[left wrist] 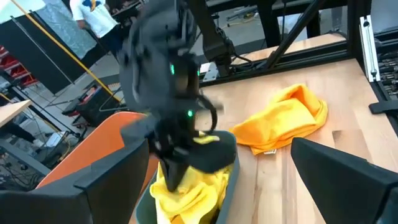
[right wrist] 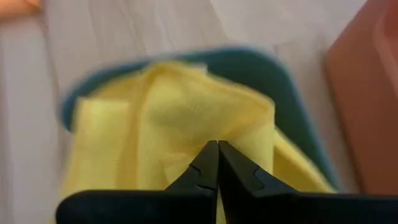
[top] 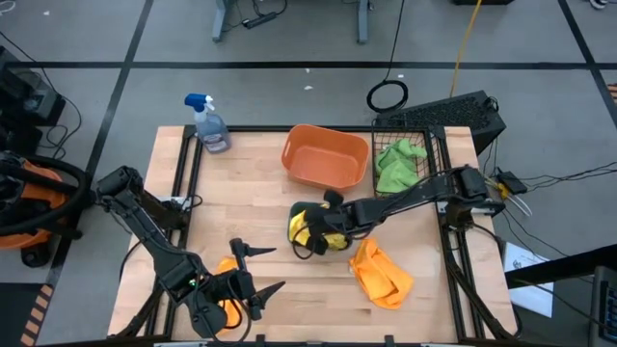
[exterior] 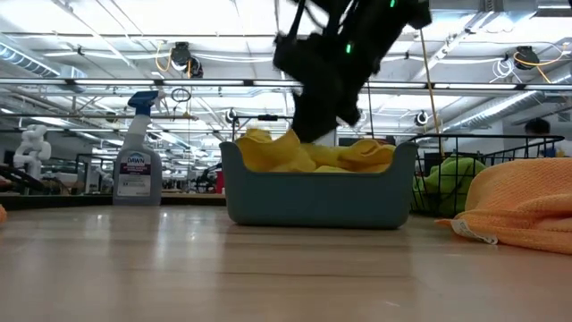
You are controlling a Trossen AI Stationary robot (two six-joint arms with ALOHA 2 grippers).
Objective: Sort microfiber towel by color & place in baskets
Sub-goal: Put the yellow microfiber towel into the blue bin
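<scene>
At the desk's near edge my left claw (top: 253,273) hangs spread wide, empty, over 1 orange towel (top: 229,289). Mid-desk, my right claw (right wrist: 217,163) is pinched together just above the yellow towels (right wrist: 180,118) in the teal tray (exterior: 315,197), apparently holding nothing. A second orange towel (top: 380,273) lies at its 4 o'clock, bare desk around it. The orange tub (top: 326,157) sits at 12, and the wire basket (top: 434,130) with the green towel (top: 396,165) at 2.

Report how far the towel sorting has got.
Done: a green towel lies in the wire basket, yellow towels in the teal tray. In hand: right claw, shut, over the yellow pile. Left: orange towels on the table; orange tub empty.
</scene>
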